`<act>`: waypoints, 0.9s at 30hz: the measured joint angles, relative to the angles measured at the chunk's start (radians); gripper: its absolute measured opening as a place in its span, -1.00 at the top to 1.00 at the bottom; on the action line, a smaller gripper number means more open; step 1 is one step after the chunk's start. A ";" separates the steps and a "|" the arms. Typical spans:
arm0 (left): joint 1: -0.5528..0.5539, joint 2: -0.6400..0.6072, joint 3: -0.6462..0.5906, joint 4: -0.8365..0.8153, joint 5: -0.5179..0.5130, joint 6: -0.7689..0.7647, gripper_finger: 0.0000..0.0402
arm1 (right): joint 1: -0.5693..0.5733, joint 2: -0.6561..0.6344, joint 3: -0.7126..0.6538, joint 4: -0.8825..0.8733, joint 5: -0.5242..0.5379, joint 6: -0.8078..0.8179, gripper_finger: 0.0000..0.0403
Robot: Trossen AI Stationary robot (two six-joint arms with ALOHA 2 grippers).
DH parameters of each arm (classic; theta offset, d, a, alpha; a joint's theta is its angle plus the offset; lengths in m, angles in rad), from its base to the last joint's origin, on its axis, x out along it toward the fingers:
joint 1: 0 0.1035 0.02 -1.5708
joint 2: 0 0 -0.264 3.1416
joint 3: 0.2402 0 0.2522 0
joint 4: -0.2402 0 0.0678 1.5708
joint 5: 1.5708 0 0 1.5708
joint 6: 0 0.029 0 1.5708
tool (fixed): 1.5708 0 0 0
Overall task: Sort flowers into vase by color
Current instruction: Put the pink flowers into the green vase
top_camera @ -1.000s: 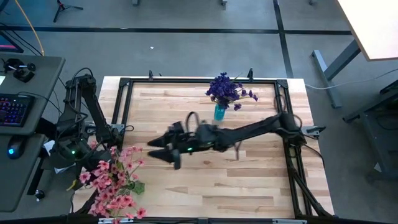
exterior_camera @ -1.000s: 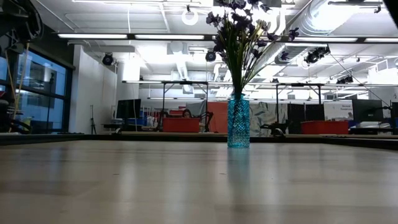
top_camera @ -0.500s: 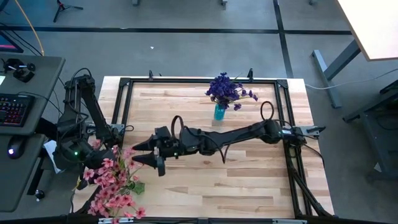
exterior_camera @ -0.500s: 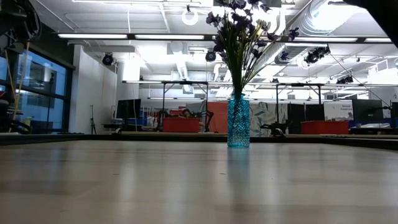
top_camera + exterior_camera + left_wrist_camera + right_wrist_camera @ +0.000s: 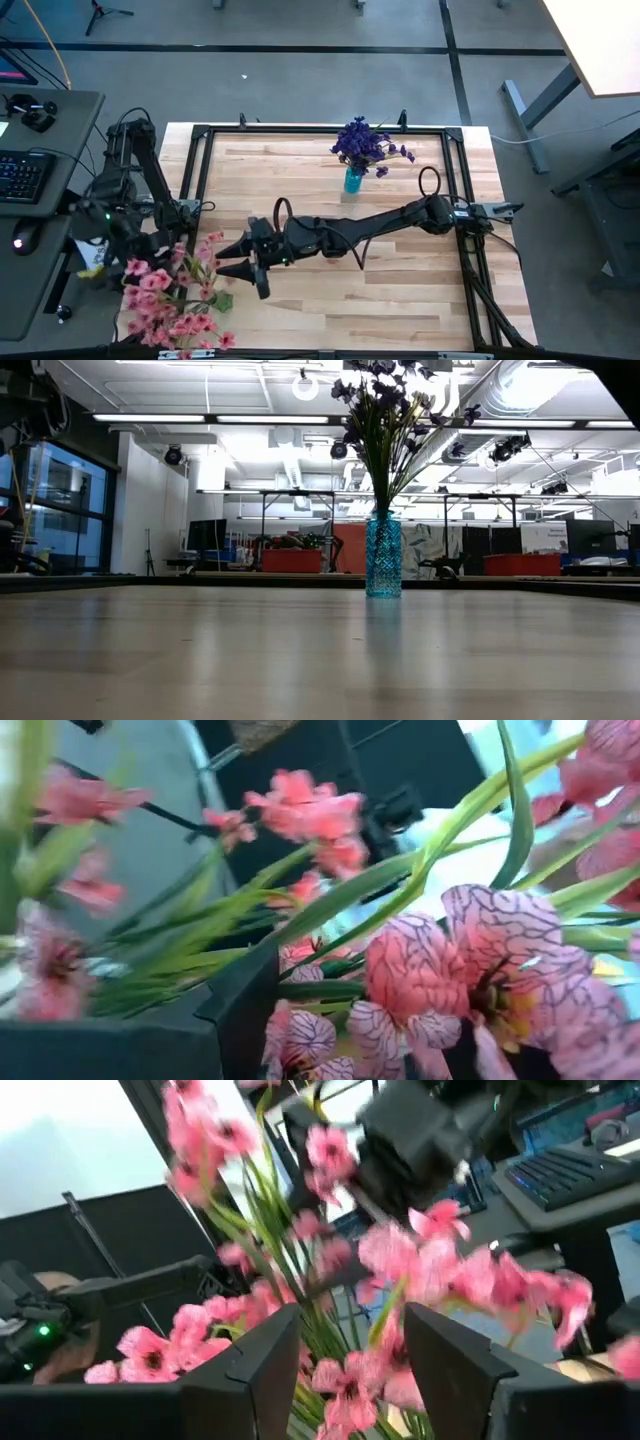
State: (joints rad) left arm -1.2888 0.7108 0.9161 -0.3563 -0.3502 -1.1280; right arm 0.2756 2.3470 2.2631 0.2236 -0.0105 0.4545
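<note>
Right tool (image 5: 236,262) reaching far across the table (image 5: 400,290) toward its left edge, fingers parted in the overhead view, tips just short of the pink flowers (image 5: 165,300). In its own wrist camera, fingers (image 5: 265,1360) apart with green stems and pink blossoms (image 5: 400,1260) in the gap between them; contact with any stem impossible to make out, nothing clearly gripped.

Left tool (image 5: 150,262) at the table's left edge, buried in the pink bunch. Fingers wide, stems (image 5: 330,905) crossing between them in the wrist camera; whether those stems are actually clamped, or merely lying across, not clear. One dark finger (image 5: 240,1010) visible there, the other cut off behind petals.

Two arms, two tools. Two bunches of flowers: one pink, one purple. One vase.

Pink bunch hanging over the left front corner of the table, partly cut off by the picture's lower edge, individual sprigs too tangled to count. Purple flowers (image 5: 365,145) standing upright in the blue glass vase (image 5: 353,180) near the far edge of the table, well apart from both tools. From table height, vase (image 5: 383,556) sharp and whole, purple blossoms (image 5: 385,390) cut off at the top; neither tool nor the pink bunch in that view.
</note>
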 joint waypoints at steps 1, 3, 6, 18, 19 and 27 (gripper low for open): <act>0.000 -0.008 0.000 0.012 0.007 -0.010 -0.12 | 0.000 0.000 0.000 -0.003 0.000 0.000 0.15; 0.000 -0.020 0.000 0.012 0.007 -0.012 -0.12 | 0.000 0.000 0.000 -0.002 0.000 0.001 0.17; 0.000 -0.025 0.000 -0.035 -0.031 0.035 -0.12 | 0.000 0.000 0.000 0.013 -0.002 0.043 0.19; 0.001 0.057 0.000 -0.326 0.120 -0.075 -0.12 | 0.000 -0.001 0.000 0.049 -0.106 0.069 0.19; 0.001 0.066 0.000 -0.328 0.173 -0.089 -0.12 | 0.000 -0.001 0.000 0.048 -0.112 0.069 0.19; 0.001 0.082 0.000 -0.355 0.495 -0.258 -0.12 | -0.008 -0.001 0.000 0.047 -0.122 0.065 0.19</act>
State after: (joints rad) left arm -1.2882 0.7927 0.9161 -0.7117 0.1447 -1.3865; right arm 0.2680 2.3460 2.2631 0.2710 -0.1325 0.5194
